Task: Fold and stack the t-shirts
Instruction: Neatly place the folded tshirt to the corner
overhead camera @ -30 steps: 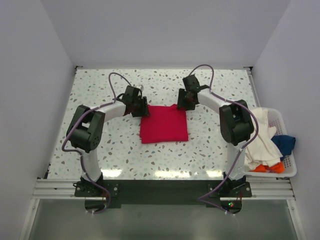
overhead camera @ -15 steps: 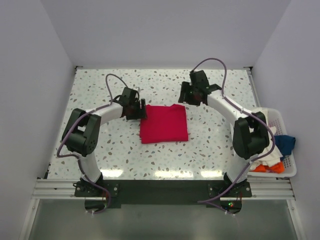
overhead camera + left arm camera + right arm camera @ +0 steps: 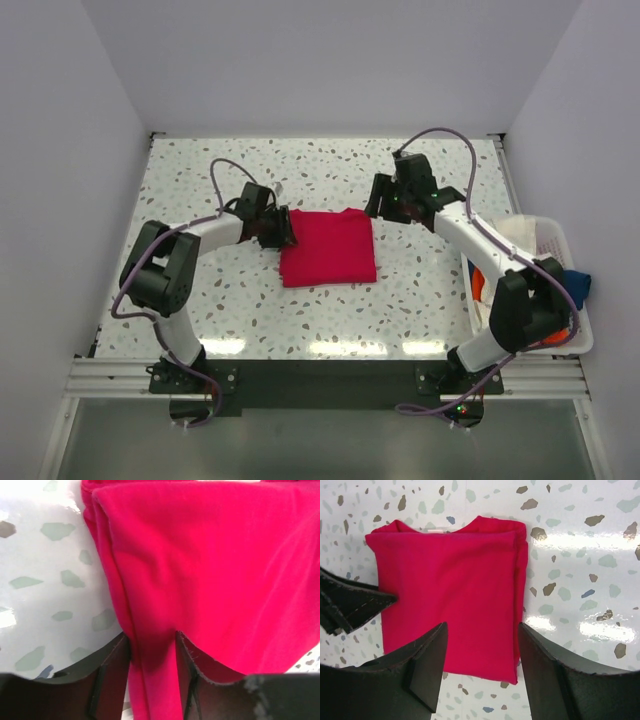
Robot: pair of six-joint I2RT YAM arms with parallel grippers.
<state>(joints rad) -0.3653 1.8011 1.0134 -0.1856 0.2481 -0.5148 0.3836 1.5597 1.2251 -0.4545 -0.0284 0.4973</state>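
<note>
Since a second ago the right arm has swung its elbow out toward the basket (image 3: 584, 338) and pulled its claw off the far right corner of the cloth. The left claw has stayed low at the left edge, and the crimson t-shirt (image 3: 328, 250) has not shifted. From above, the shirt lies mid-table (image 3: 200, 170) as a folded, near-square packet with no strong long axis. Its collar edge points to the far wall. The left gripper (image 3: 278, 230) touches its left side, with the cloth lying to that claw's right. The right gripper (image 3: 383, 203) hangs just beyond the far right corner, apart from it. A blue shirt (image 3: 582, 288) waits in the basket with others. Left wrist: the doubled fold edge runs straight between the jaws, which stand about half closed. Cloth fills the gap, but it is not yet pinched. Right wrist: the jaws are spread wide with nothing between them, high over the packet. The collar is at the top of the view and a layered edge runs down the right side. The left arm is clearly nearer, already on the cloth. Any tidying or sliding likely starts from that left edge and pulls across the packet.
</note>
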